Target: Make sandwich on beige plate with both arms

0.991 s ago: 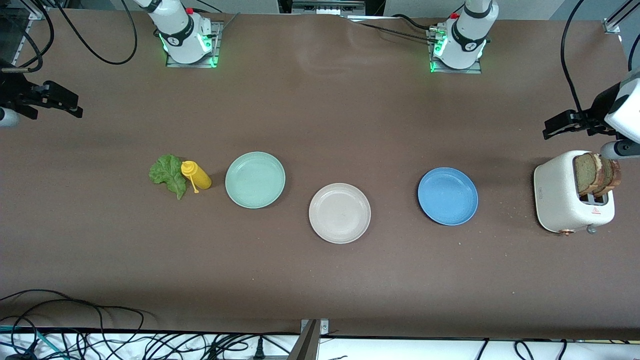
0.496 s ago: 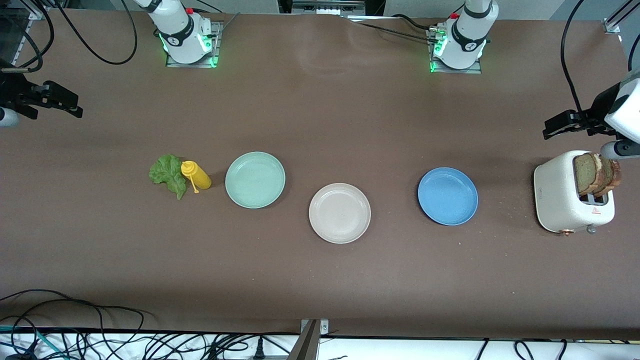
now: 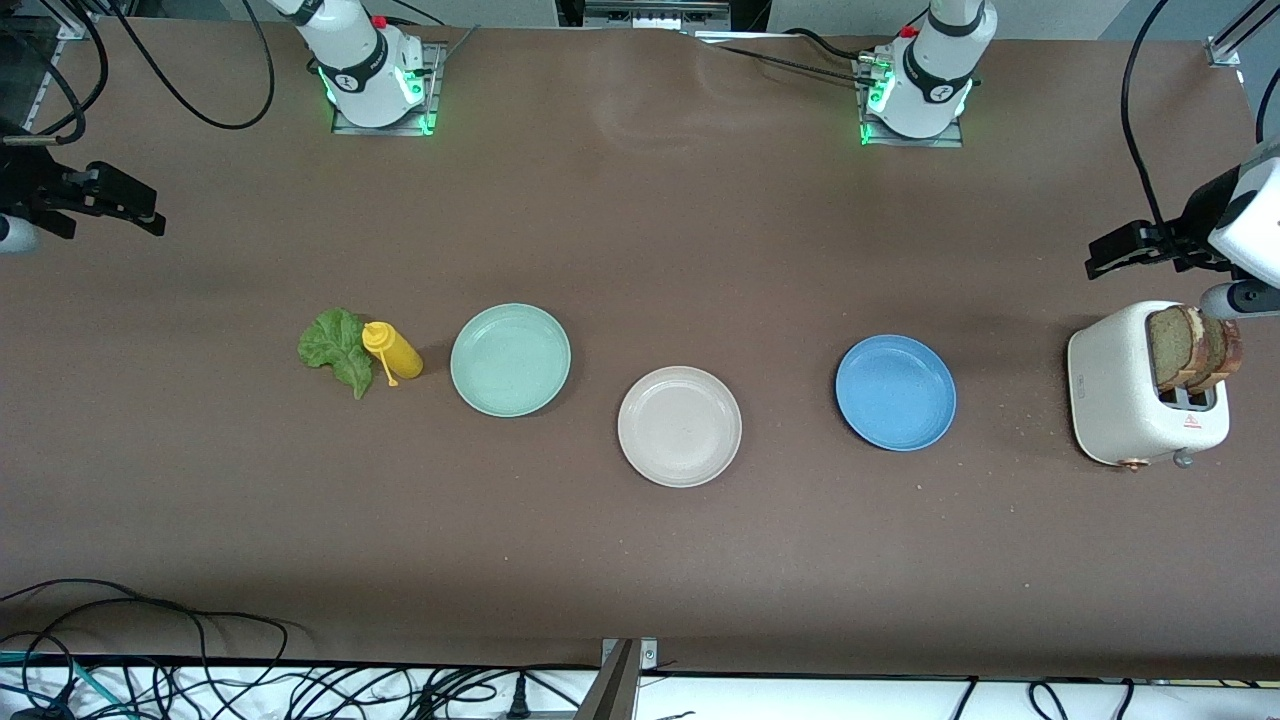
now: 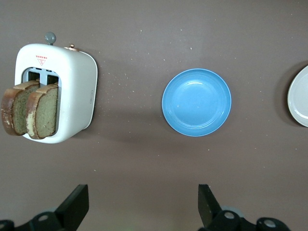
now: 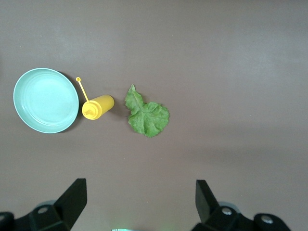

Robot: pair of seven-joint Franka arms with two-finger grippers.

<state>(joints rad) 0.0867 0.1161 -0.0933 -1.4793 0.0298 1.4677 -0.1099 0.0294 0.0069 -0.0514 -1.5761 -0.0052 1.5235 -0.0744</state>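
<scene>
The empty beige plate (image 3: 679, 426) lies mid-table between a mint-green plate and a blue one; its rim (image 4: 301, 96) shows at the edge of the left wrist view. Two brown bread slices (image 3: 1190, 347) (image 4: 31, 113) stand up out of a white toaster (image 3: 1120, 395) (image 4: 77, 82) at the left arm's end. A green lettuce leaf (image 3: 337, 347) (image 5: 147, 115) lies flat toward the right arm's end. My left gripper (image 3: 1100, 255) (image 4: 143, 197) hangs open and empty over bare table beside the toaster. My right gripper (image 3: 150, 212) (image 5: 139, 190) hangs open and empty over the table's right-arm end.
A yellow squeeze bottle (image 3: 393, 350) (image 5: 97, 107) lies on its side between the lettuce and the mint-green plate (image 3: 510, 359) (image 5: 45, 100). The blue plate (image 3: 895, 392) (image 4: 196, 102) sits between the beige plate and the toaster. Cables hang along the table's near edge.
</scene>
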